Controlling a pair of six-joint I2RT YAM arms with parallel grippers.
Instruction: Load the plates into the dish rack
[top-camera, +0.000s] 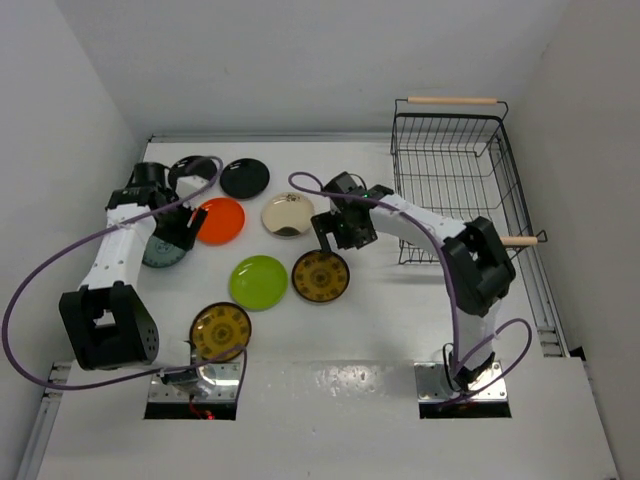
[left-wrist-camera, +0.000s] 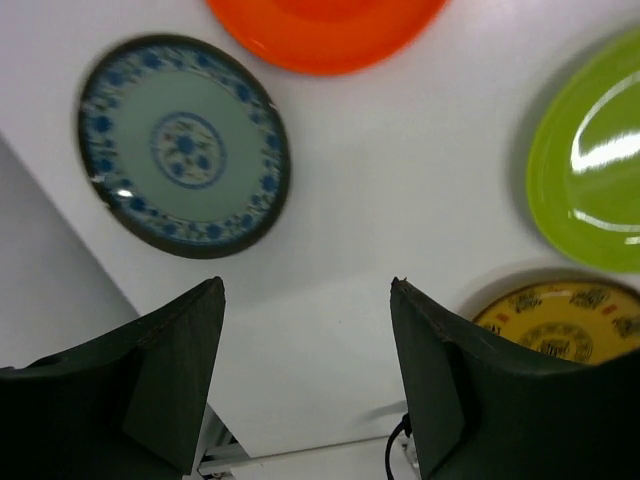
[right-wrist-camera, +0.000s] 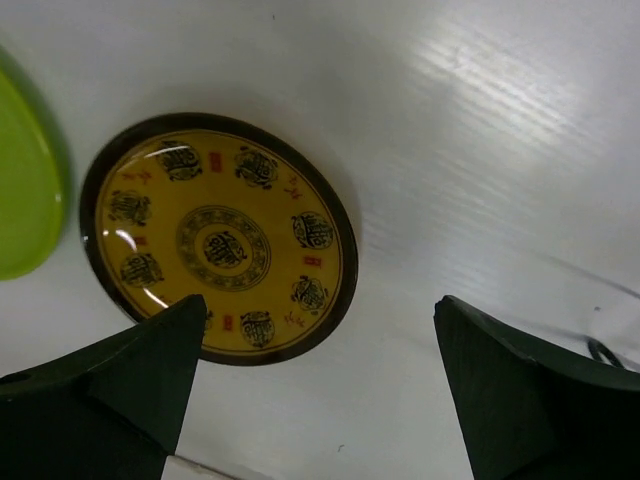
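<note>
Dish rack (top-camera: 503, 165): sits at 2 o'clock on the table (top-camera: 400, 330). No plate is visible inside it, only bare wire. Count loaded: 0 of 8, as far as the top view shows.

Plates, all flat on the table and well apart from the rack:
- lime green plate (top-camera: 258, 282), taken as reference
- brown-gold plate (top-camera: 320, 276) just beside it at 3 o'clock
- second brown-gold plate (top-camera: 221, 330) at 7 o'clock
- orange-red plate (top-camera: 220, 220) at 11 o'clock
- cream plate (top-camera: 288, 214) at 1 o'clock
- blue-grey plate (top-camera: 160, 252) at 9–10 o'clock, partly under the left arm
- two black plates (top-camera: 245, 177) at 12 o'clock, the far left one partly hidden

Right hand (right-wrist-camera: 315, 400): jaws spread wide, nothing between them, above the table with the first brown-gold plate at its 10 o'clock in the wrist view. Judged to be the likely first pick.

Left hand (left-wrist-camera: 305, 370): jaws apart, empty, hanging over bare table near the blue-grey plate.

Left to do: every pick and transfer.
</note>
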